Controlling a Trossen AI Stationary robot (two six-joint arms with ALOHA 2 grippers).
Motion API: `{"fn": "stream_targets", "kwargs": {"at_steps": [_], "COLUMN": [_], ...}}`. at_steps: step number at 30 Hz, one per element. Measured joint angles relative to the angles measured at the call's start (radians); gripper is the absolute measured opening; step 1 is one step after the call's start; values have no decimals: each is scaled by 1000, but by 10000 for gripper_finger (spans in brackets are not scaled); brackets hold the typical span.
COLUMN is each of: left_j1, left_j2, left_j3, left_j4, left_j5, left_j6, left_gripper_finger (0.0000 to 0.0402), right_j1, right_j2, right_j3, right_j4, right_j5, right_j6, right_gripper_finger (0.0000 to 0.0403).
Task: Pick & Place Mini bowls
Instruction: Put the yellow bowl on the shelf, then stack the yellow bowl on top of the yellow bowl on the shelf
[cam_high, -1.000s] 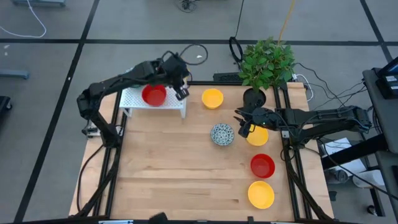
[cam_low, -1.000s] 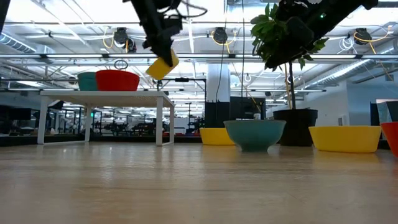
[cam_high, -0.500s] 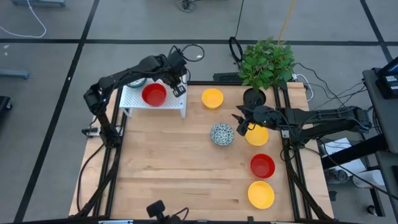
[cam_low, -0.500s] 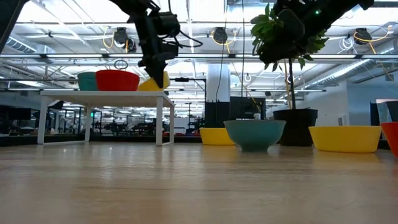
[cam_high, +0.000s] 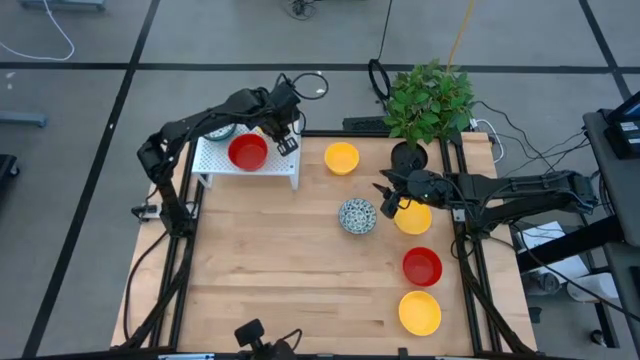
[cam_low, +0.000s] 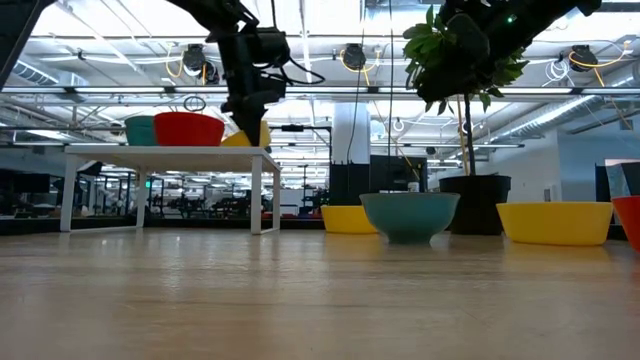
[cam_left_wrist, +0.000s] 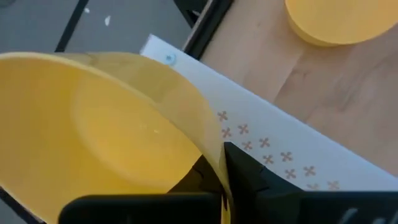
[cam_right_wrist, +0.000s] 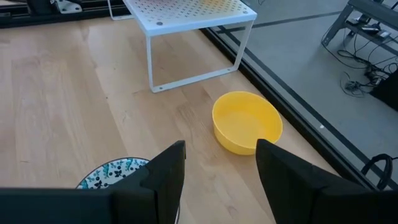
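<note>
My left gripper (cam_high: 283, 135) is over the far right part of the white perforated rack (cam_high: 285, 170) and is shut on a yellow mini bowl (cam_left_wrist: 106, 130). In the low view this bowl (cam_low: 252, 136) sits at the height of the rack top (cam_low: 170, 152). A red bowl (cam_high: 248, 152) and a blue-speckled one (cam_high: 222, 130) stand on the rack. On the table stand a yellow bowl (cam_high: 341, 157), a speckled bowl (cam_high: 357, 215), a yellow bowl (cam_high: 414, 219), a red bowl (cam_high: 422, 266) and a yellow bowl (cam_high: 419, 312). My right gripper (cam_high: 390, 205) hovers open between the speckled bowl and the yellow bowl beside it. My left gripper holds the yellow bowl by its rim (cam_left_wrist: 214, 149), one finger (cam_left_wrist: 193, 177) inside the bowl and one finger (cam_left_wrist: 245, 171) outside its wall. The bowl is tilted in the hold, just above the rack top (cam_left_wrist: 267, 143). Whether its base touches the rack I cannot tell.
A black pot with a green leafy plant (cam_high: 428, 100) stands at the table's far right corner, just behind my right arm. The near left half of the wooden table (cam_high: 260, 280) holds no objects. Cables lie on the floor beyond the far edge.
My left gripper has carried the yellow bowl toward the table's far edge and down. The bowl was clear above the rack and is now at the level of the rack top, behind the red bowl. It has stayed shut on the bowl.
</note>
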Motion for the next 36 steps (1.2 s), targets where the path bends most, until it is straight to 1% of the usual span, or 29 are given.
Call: {"fn": "stream_targets", "kwargs": {"at_steps": [3, 6, 10, 14, 18, 21, 24, 26, 30, 36], "left_j1": [-3, -6, -11, -17, -35, -58, -86, -104, -132, -152], "left_j2": [4, 3, -1, -1, -2, -3, -3, -3, -3, -3], "left_j3": [0, 0, 3, 58, 152, 225, 285, 312, 344, 373], "left_j4": [-11, -9, -11, -48, -100, -122, -140, -146, -179, -338], "left_j5": [-10, -32, -36, -37, -38, -38, -38, -38, -37, -39], "left_j6": [-27, -47, -56, -59, -61, -60, -50, -39, -18, -39], "left_gripper_finger": [36, 68, 112, 149, 172, 178, 176, 172, 163, 154], "right_j1": [0, 0, 0, 0, -3, -23, -52, -68, -78, -78], "right_j2": [0, 0, 0, 0, 0, 9, 27, 46, 99, 187], "right_j3": [0, 0, 0, 0, 0, 0, 0, 0, 0, 0], "right_j4": [0, -1, -1, 4, 47, 65, 75, 66, 62, 66], "right_j5": [0, 0, 0, 0, -2, -4, -11, -52, -184, -302], "right_j6": [-1, -1, -1, -1, -2, 13, 52, 70, 75, 79], "right_gripper_finger": [187, 187, 187, 187, 187, 187, 187, 187, 187, 187]}}
